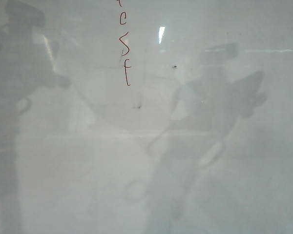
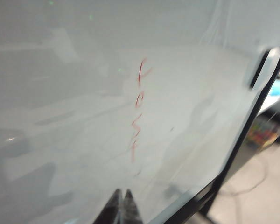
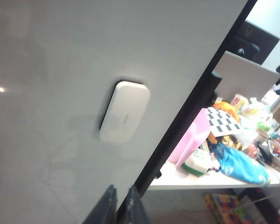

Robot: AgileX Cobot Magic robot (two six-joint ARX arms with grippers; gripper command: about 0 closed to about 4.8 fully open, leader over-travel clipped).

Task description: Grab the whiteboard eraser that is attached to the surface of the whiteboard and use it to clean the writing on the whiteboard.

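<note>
A: Quick pass, nearest first. What have you got at your left gripper [image 2: 121,205]?

B: You only see the two dark fingertips in the left wrist view, pressed almost together, a thin slit between them, nothing in them. They point up the whiteboard [image 2: 60,116], not touching it as far as you can tell.

A: And your right gripper [image 3: 120,205]?

B: Same look in the right wrist view: two dark tips nearly closed, a narrow gap, holding nothing. They sit near the board's black edge frame [image 3: 196,102].

A: Where's the whiteboard eraser [image 3: 125,111]?

B: Stuck flat on the board, beyond the right fingertips and well apart from them, just beside the black frame. White rounded block, thin dark rim showing along one long side. Your left wrist view catches it too, as a pale blurred shape at the board's edge.

A: The writing [image 2: 137,109]?

B: Thin red column of letters, straight out from the left fingertips, apart from them. In the exterior view it runs down from the top edge, a little left of centre: "c", "s", "f", with a cut-off mark above.

A: Arms in the exterior view?

B: Only hazy grey reflections on the glossy board, one at the left, one right of centre. You can't read any gripper there. A few dark specks near the letters.

A: Farthest?

B: Past the frame, a cluttered table [image 3: 191,179]: pink box [image 3: 191,140], blue bag [image 3: 240,165], checkered sheet [image 3: 222,121].
</note>
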